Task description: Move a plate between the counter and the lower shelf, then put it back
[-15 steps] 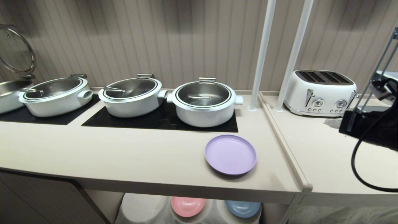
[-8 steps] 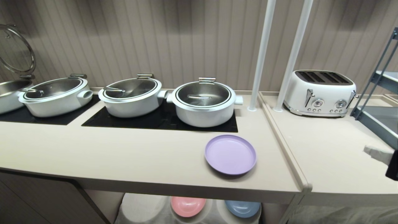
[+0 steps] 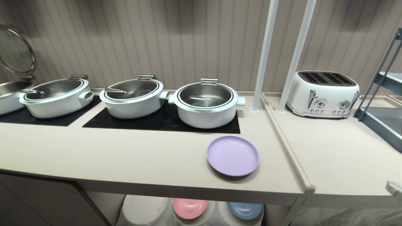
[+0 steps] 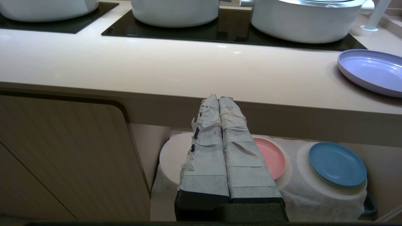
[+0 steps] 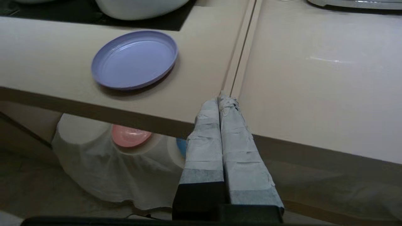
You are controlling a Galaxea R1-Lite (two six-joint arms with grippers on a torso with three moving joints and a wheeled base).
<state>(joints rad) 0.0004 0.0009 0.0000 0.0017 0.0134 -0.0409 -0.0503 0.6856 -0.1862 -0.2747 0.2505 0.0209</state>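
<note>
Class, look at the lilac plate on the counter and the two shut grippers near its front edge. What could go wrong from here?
1. The plate lies flat near the counter front edge; a clumsy rim grab might push it off.
2. The right gripper, shut, sits at the counter edge; dipping, it could strike that edge.
3. On the lower shelf, the pink plate and blue plate occupy two humps; misplacing the plate could knock them.
</note>
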